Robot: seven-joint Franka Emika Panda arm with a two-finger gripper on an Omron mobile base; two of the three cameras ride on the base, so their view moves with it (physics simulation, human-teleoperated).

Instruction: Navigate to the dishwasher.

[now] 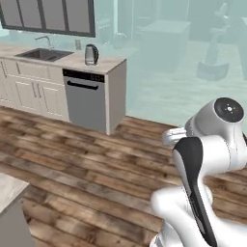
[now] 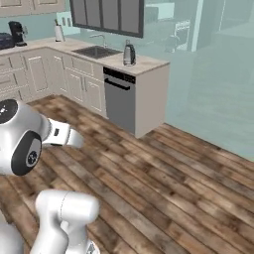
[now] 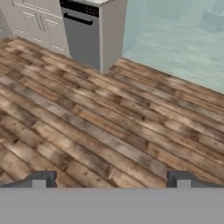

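Grey metal marks the dishwasher [image 1: 86,100] at the worktop's [image 1: 72,61] end, well ahead-left: drive squarely toward it across bare floorboards, tool [image 3: 110,179] spread, holding nothing.

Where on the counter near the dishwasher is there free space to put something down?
Bare countertop lies between the kettle and the counter's end, above the dishwasher. Left of the kettle the sink takes the space; the far corner is crowded by a coffee machine.

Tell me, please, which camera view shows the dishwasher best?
The left base view: the whole dishwasher shows, with control strip and handle. The right base view shows it whole but more from the side; the hand view cuts its top edge.
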